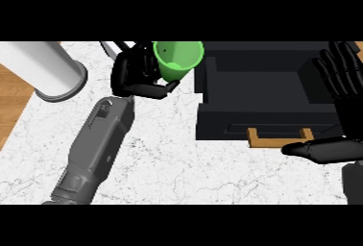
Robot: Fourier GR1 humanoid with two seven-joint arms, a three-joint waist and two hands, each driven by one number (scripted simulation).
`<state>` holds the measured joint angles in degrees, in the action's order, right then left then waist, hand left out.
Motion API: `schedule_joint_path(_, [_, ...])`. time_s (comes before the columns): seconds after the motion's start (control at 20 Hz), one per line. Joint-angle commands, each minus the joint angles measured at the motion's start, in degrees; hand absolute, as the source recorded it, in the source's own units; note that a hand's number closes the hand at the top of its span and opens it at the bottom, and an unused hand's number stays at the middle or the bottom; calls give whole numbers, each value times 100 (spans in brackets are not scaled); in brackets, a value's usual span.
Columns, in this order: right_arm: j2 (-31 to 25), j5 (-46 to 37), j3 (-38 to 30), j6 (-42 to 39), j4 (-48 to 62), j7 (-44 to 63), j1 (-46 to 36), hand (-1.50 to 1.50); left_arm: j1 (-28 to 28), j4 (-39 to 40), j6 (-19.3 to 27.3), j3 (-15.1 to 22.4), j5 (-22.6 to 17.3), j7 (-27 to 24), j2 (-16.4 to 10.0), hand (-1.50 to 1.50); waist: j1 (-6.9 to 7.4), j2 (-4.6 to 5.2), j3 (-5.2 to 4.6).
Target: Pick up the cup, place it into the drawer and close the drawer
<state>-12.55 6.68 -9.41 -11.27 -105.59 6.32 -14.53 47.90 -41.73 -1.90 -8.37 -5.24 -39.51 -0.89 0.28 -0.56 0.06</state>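
White marble counter (pixel 184 163), wood floor strip (pixel 10 110) at 9 o'clock, white cylinder (pixel 42 67) at 10. Left hand (pixel 138 72) curls round the green cup (pixel 177 60) at 12, just left of the open black drawer (pixel 262 86) at 2, with its wooden handle (pixel 280 139). Right hand (pixel 347 96) rests wide at 3, fingers up.

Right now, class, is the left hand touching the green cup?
Touching. The head view shows the left hand curled round the green cup, thumb against its side.
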Motion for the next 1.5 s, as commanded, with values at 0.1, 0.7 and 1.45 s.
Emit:
schedule_joint_path(0.1, [103,-109,13,111,184,-144,-50,-150,798,-694,969,772,-319,1416,86,150,-65,34,-2])
schedule_joint_path(0.7, [-38,95,-29,-176,313,-347,-300,-150,2818,1367,2251,1549,-938,2528,89,150,-524,150,6])
schedule_joint_path(1.45, [-23,190,179,-325,410,-239,-704,-150,2676,2499,1672,2862,-1261,2744,89,150,-1084,314,10])
